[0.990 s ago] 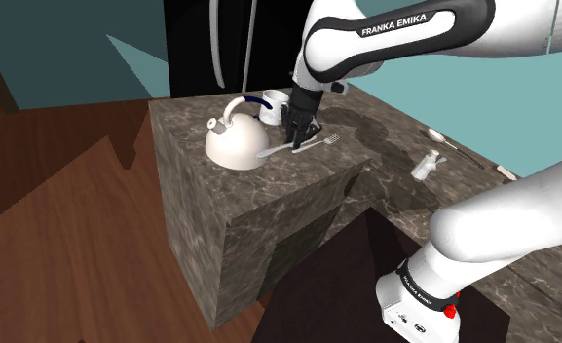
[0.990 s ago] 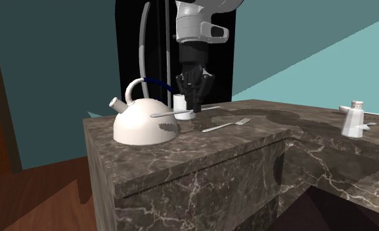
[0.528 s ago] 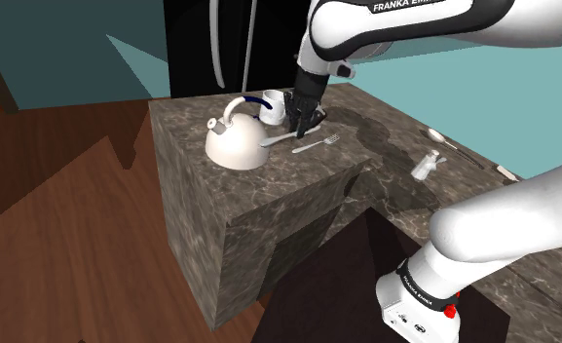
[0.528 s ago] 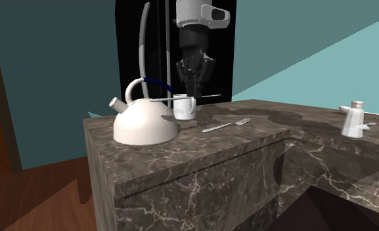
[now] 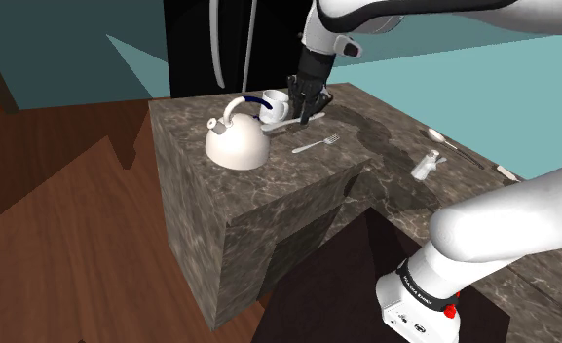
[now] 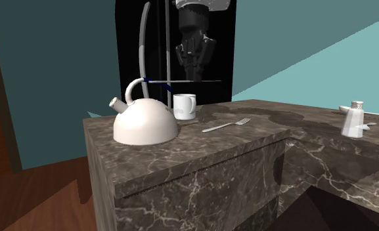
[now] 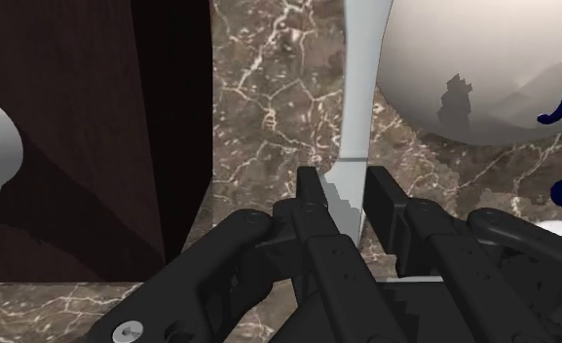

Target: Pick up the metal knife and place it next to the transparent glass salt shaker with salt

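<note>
Clearly the jaws are clamped on the knife [image 6: 211,80], gripping it near one end. In the wrist view its pale blade [image 7: 358,97] runs straight out from between the two black fingers [image 7: 311,190]. Seen from the second exterior view, the knife lies level and hangs clear above the table [image 6: 181,157], touching nothing else. Off to one side of the jaws stands a white mug [image 6: 184,105], and just beside the mug is a white kettle [image 6: 145,121] with a dark blue handle, under the knife's far end. A fork [image 6: 227,124] lies flat on the marbled top, below the jaws and a little to the side. The salt shaker [image 6: 353,120] stands upright well apart from the jaws, on another stretch of table.
</note>
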